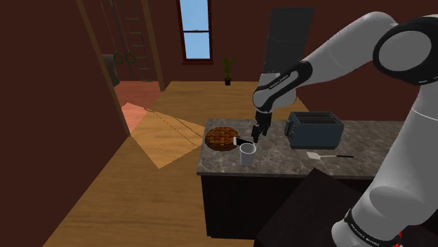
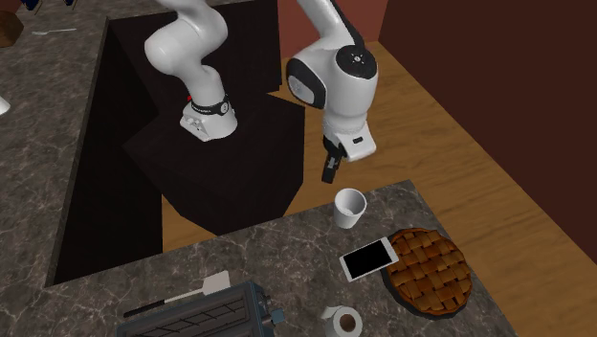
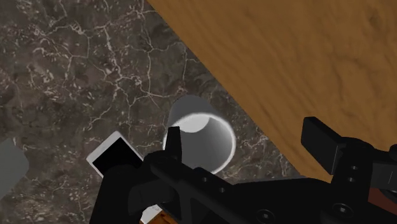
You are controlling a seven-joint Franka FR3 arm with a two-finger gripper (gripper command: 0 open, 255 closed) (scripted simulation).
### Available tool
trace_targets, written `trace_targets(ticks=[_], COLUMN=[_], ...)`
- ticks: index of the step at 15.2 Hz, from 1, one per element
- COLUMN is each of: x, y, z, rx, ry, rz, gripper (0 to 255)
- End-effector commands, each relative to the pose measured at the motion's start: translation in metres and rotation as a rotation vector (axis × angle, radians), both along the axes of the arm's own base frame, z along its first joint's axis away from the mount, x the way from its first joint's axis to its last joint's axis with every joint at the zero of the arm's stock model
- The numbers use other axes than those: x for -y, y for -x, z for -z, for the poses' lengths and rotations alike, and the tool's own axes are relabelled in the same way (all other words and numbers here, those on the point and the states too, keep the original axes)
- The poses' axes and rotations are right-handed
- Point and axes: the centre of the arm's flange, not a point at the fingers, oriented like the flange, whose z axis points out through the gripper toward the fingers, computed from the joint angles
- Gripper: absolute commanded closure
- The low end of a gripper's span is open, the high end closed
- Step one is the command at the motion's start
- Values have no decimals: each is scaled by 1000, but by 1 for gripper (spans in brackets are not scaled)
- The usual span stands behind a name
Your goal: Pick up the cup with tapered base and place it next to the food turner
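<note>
End effector [image 3: 247,143] wide open, holding nothing, hovering just above the white cup [image 3: 202,135]. One finger [image 3: 173,143] sits over the rim in the wrist view (not touching, judging by the second exterior view). Cup upright at the counter [image 1: 281,165] edge, just beside the phone [image 2: 369,258], pie [image 2: 427,271] near. Food turner [image 1: 330,155] well apart toward the shoulder view's right, near the toaster [image 1: 314,128]. Counter is dark marbled stone; wood floor [image 1: 105,203], dark red walls [image 1: 42,70].
</note>
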Motion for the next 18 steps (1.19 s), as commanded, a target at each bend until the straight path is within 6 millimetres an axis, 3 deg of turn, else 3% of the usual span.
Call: trace_targets(ticks=[1, 10, 18], x=[8, 51, 48], y=[-15, -83, -82], z=[21, 108, 149], rx=[1, 4, 4], ry=[0, -1, -1], rz=[0, -2, -2], gripper=[0, 0, 0])
